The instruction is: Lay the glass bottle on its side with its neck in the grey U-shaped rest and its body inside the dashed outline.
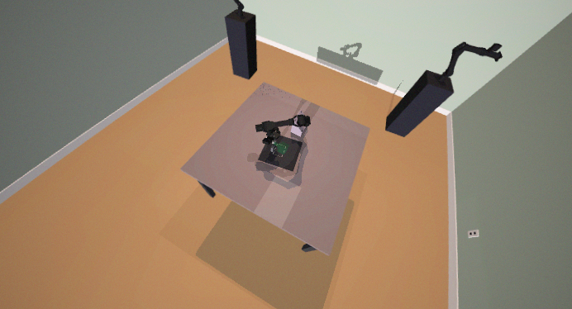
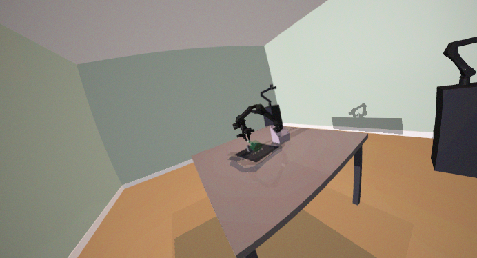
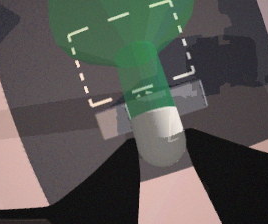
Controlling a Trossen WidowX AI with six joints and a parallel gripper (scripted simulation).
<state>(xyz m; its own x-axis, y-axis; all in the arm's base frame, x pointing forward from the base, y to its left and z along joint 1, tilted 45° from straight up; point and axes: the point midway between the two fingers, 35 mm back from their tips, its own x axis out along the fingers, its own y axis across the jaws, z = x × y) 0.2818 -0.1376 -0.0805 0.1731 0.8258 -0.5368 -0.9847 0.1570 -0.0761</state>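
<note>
From left in my exterior view: one gripper (image 1: 273, 143) (image 2: 248, 141) (image 3: 161, 140), closed on the pale neck end; one green glass bottle (image 1: 283, 149) (image 2: 256, 146) (image 3: 147, 82), over the dark mat (image 1: 289, 164) (image 2: 256, 158) (image 3: 30, 100), neck leftward, long axis running rightward to the body; contact below, unclear.

Translucent green bottle (image 1: 282, 148) (image 2: 256, 146) (image 3: 147, 75) with whitish cap (image 3: 160, 137), white dashed outline (image 3: 76, 64).
</note>
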